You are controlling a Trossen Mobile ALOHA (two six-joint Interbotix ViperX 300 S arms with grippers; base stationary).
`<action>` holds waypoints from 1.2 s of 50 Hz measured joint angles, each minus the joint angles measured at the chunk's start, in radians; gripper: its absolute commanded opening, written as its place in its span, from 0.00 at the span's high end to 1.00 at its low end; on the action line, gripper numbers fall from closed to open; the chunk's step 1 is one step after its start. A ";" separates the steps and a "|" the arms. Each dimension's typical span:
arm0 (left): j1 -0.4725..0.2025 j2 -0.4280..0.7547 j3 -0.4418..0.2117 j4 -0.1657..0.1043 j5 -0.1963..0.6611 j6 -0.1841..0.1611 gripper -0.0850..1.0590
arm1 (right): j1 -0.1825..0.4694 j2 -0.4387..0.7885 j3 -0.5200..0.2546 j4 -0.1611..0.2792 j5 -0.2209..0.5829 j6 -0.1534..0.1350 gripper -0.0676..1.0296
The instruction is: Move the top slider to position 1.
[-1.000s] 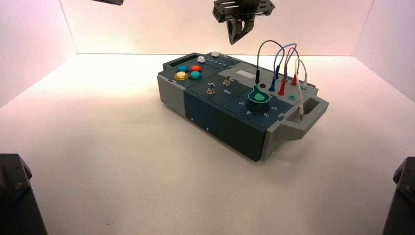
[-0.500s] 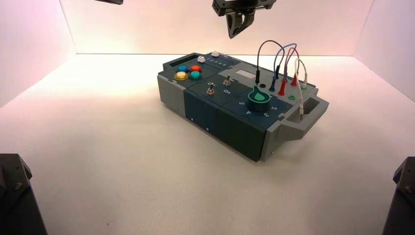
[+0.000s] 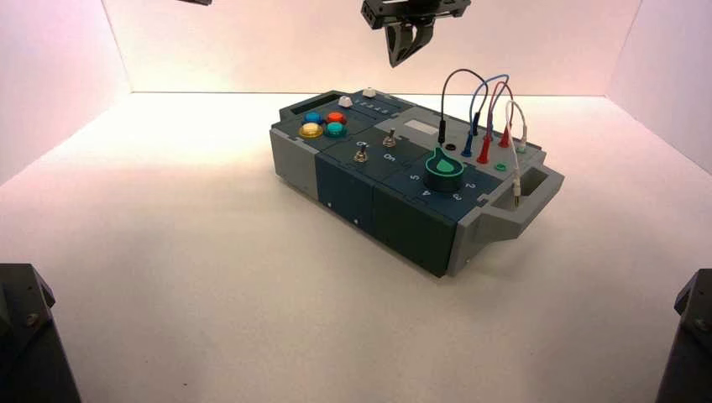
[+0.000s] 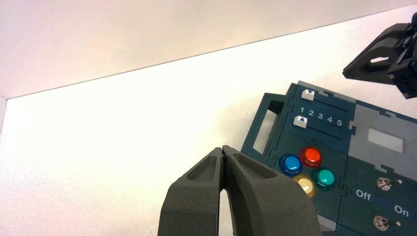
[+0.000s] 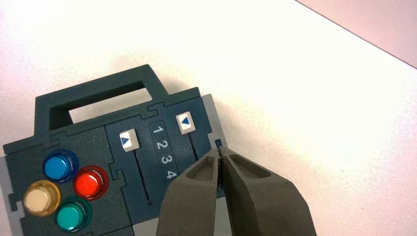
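R gripper (image 5: 221, 148) was shut w/ nothing between its tips, raised near the box's (image 3: 403, 180) slider end, not touching.
Top slider (image 5: 186, 123), white on dark-blue panel at far edge, sat at pos. 1 (image 5: 158, 129); lower slider (image 5: 129, 140) also at 1. L gripper (image 4: 223, 147) idled shut, well apart, off box's L side.

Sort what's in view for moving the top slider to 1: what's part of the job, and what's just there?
Part of the job:
- top slider
- digit 1
- right gripper, above the box

Just there:
- lower slider
- four buttons
- knob
- switches
- wires
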 measured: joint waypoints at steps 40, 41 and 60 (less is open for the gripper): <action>0.000 0.049 -0.002 0.000 -0.040 0.003 0.95 | 0.017 0.003 0.005 0.020 -0.026 0.000 0.96; 0.000 0.052 -0.002 0.000 -0.041 0.005 0.95 | 0.017 0.003 0.005 0.021 -0.026 0.000 0.96; 0.000 0.075 -0.005 0.000 -0.064 0.018 0.95 | 0.021 0.006 0.005 0.021 -0.029 0.002 0.96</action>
